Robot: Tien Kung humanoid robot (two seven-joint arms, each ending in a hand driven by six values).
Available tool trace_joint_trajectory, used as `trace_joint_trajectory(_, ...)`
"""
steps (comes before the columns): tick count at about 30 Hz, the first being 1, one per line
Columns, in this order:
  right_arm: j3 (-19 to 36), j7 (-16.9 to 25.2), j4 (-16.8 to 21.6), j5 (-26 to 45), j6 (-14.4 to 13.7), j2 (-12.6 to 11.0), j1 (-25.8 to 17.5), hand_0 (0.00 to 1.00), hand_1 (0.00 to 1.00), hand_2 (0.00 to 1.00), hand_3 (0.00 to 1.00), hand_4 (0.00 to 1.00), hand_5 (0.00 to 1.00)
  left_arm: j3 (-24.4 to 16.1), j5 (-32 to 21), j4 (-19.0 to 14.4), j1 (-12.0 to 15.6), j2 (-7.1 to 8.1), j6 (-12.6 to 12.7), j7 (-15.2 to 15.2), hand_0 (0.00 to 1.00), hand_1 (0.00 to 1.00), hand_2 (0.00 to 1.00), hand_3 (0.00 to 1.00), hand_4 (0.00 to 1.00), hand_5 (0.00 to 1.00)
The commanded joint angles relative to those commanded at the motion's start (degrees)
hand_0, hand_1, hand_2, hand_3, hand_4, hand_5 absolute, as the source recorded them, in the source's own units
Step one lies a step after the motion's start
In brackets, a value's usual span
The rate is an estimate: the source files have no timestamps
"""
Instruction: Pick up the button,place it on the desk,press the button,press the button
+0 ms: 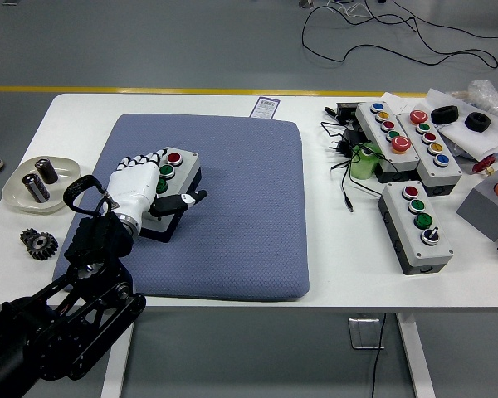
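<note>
A grey button box (179, 168) with a red and two green buttons lies on the blue pad (232, 224), left of the pad's middle. My left hand (153, 189), white with dark fingertips, comes in from the lower left and lies open over the box. Its fingers (141, 163) lie along the box's left side and top, and the thumb (192, 198) crosses the near right side. The box looks slightly tilted under the hand, with its near end in view below the thumb. My right arm does not show.
Three more button boxes (417, 225) stand at the right among black cables (342, 157). A grey block (485, 207) and black rings (476, 121) sit far right. A dish (17, 192) with two cylinders and a gear (38, 244) are at the left edge.
</note>
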Motion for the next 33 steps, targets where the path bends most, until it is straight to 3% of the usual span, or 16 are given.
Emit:
trace_joint_trajectory(8,0.00,0.01,0.00,-0.22,0.05,-0.06,-0.05,0.654,0.649,0.683,0.599,0.438,0.319,-1.08,0.00,3.89,-1.16,-1.87,0.49,0.00,0.998,0.998,0.998,0.998,0.998,0.859)
trace_joint_trajectory(15,0.13,0.00,0.00,-0.35,0.06,-0.08,0.04,0.654,0.650,0.684,0.599,0.439,0.320,-0.97,0.00,4.01,-1.50,-2.03,1.51,0.00,0.998,0.998,0.998,0.998,0.998,0.837)
trace_joint_trajectory(16,0.17,0.00,0.00,-0.39,0.06,-0.07,0.04,0.654,0.650,0.683,0.599,0.439,0.319,-0.89,0.00,4.12,-1.51,-2.04,1.74,0.00,0.994,0.998,0.998,0.998,0.998,0.777)
trace_joint_trajectory(24,0.20,0.06,0.00,-0.41,0.07,-0.08,0.14,0.654,0.649,0.683,0.599,0.439,0.319,-1.84,0.00,4.07,-1.01,-1.91,3.38,0.00,0.978,0.998,0.998,0.998,0.998,0.730)
trace_joint_trajectory(28,0.19,0.07,0.00,-0.45,0.10,-0.13,0.21,0.654,0.650,0.683,0.600,0.439,0.318,-2.84,0.00,4.58,-1.10,-1.98,2.78,0.00,0.973,0.998,0.998,0.998,0.998,0.695)
trace_joint_trajectory(33,0.10,0.09,0.00,-0.33,0.10,-0.18,0.32,0.654,0.650,0.683,0.600,0.439,0.318,-3.28,0.00,5.47,-1.49,-1.85,-0.15,0.00,0.973,0.998,0.998,0.998,0.998,0.695)
